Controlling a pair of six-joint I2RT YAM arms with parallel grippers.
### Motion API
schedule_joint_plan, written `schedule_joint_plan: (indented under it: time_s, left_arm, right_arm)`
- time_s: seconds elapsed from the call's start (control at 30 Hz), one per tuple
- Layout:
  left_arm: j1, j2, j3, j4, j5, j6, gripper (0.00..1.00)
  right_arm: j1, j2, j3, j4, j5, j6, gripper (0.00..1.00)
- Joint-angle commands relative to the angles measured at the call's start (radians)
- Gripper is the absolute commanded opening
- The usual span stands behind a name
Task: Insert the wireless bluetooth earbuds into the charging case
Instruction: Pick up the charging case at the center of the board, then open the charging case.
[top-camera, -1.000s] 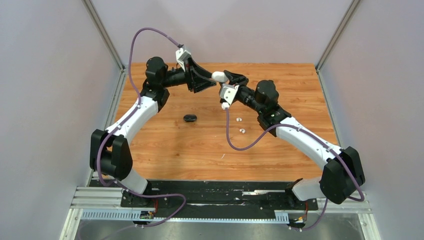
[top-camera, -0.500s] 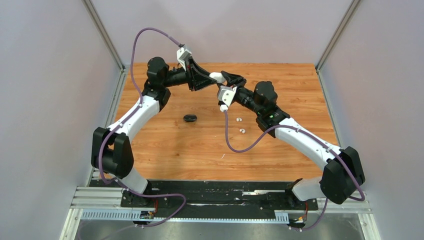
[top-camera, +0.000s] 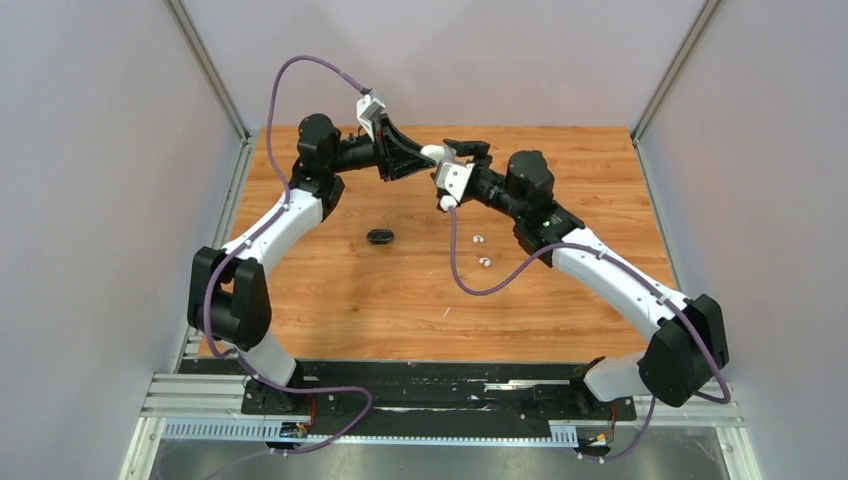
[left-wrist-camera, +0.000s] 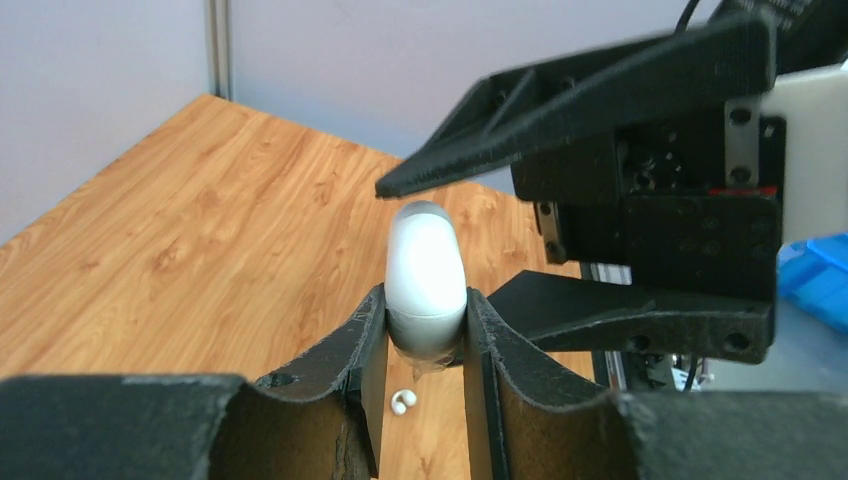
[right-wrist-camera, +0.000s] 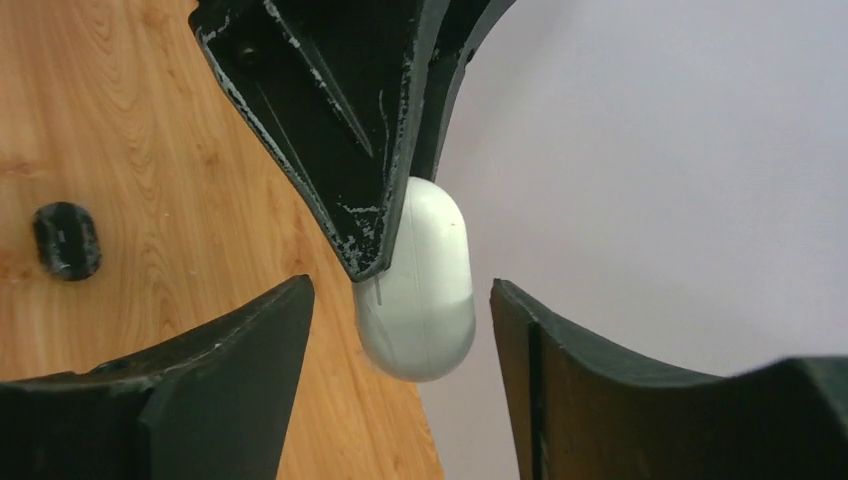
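Top external, worktop (top-camera: 330, 290): wooden, with walls rising at its left, right and far edges; the near edge was open toward the arm bases.
Left gripper (left-wrist-camera: 425, 335): clamped on the white charging case (left-wrist-camera: 425, 265), held in the air over the far edge's middle.
Right gripper (right-wrist-camera: 398, 300): jaws spread wide, straddling the case's free end with a gap on each side.
White earbuds (top-camera: 477, 239): two, lying apart, right of centre.
Black case (top-camera: 379, 237): lay left of centre.

Overhead camera looks down on the whole table (top-camera: 400, 290) from behind; both wrist cameras closely face the white charging case (left-wrist-camera: 425, 275).
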Motion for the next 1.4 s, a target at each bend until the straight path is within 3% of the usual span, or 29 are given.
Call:
schedule_joint_plan:
  time_s: [0.0,0.13,0.33,0.57,0.83,1.1,1.37]
  left_arm:
    - [0.011,0.012,0.04,0.071,0.054,0.013,0.0]
    - [0.03,0.023,0.045,0.064,0.118,0.073,0.0]
    - [0.038,0.015,0.005,0.065,0.238,0.175,0.0]
    - [0.038,-0.009,-0.058,0.041,0.249,0.269,0.0]
    - [0.037,-0.028,-0.079,0.005,0.266,0.31,0.0]
    - [0.037,-0.031,-0.082,-0.062,0.265,0.364,0.0]
    - [0.035,-0.035,-0.075,-0.164,0.243,0.432,0.0]
  right_arm:
    - [-0.084,-0.002,0.188,-0.357,-0.18,0.206,0.75]
    - [-0.176,0.015,0.296,-0.584,-0.347,0.357,0.86]
    - [-0.23,0.135,0.484,-0.795,-0.531,0.487,0.82]
    - [-0.23,0.265,0.602,-0.901,-0.72,0.545,0.78]
    - [-0.248,0.331,0.624,-0.824,-0.675,0.692,0.72]
    - [-0.297,0.377,0.639,-0.67,-0.523,0.898,0.68]
    - [-0.309,0.362,0.653,-0.63,-0.435,0.905,0.65]
